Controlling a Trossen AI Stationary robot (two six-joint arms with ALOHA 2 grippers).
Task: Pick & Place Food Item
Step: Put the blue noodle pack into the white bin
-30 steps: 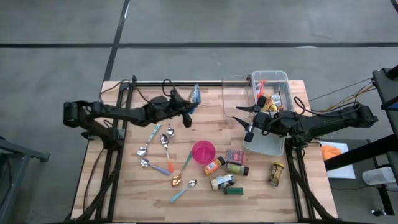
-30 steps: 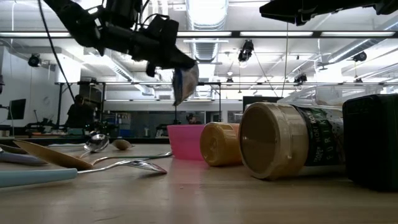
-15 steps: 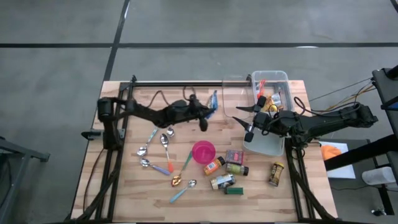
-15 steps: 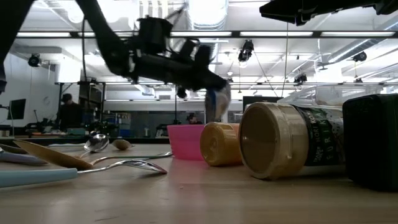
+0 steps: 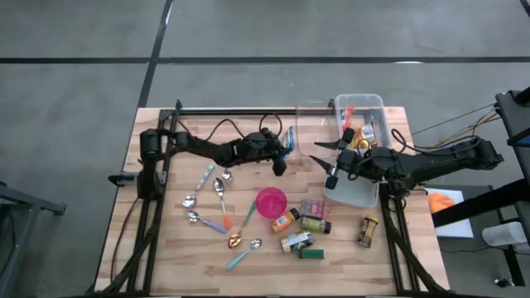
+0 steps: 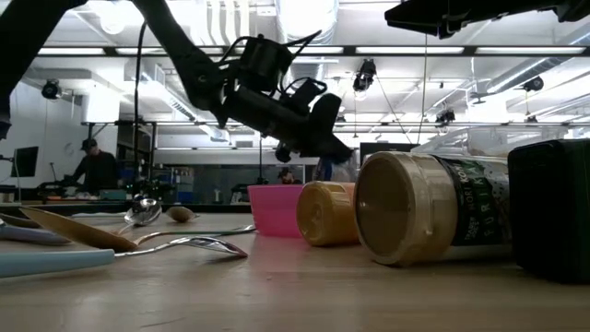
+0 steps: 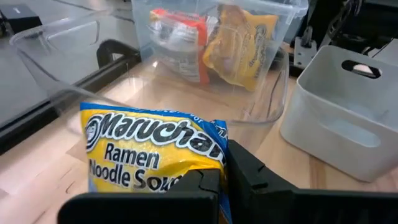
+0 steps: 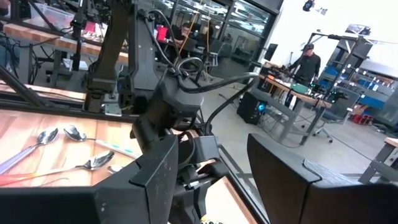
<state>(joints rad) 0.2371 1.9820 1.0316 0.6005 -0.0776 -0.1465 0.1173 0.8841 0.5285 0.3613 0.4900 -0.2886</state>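
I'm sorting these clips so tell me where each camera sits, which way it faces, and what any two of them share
High view: overhead, looking straight down on the table; both arms show.
Low view: at tabletop height, looking level past a jar into the room; the left arm crosses above.
Left wrist view: on the left arm, facing the clear bin; the left gripper is shut on the ramen packet.
Right wrist view: on the right arm, facing the left arm; right gripper fingers in front.
Shared: high and low views both show the pink cup.

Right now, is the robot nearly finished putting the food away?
Partly. Two snack packets already sit in the clear bin. The left gripper is shut on a ramen noodle pack, carried in the air beside the bin. Dropping it in is left, and jars lie on the table.
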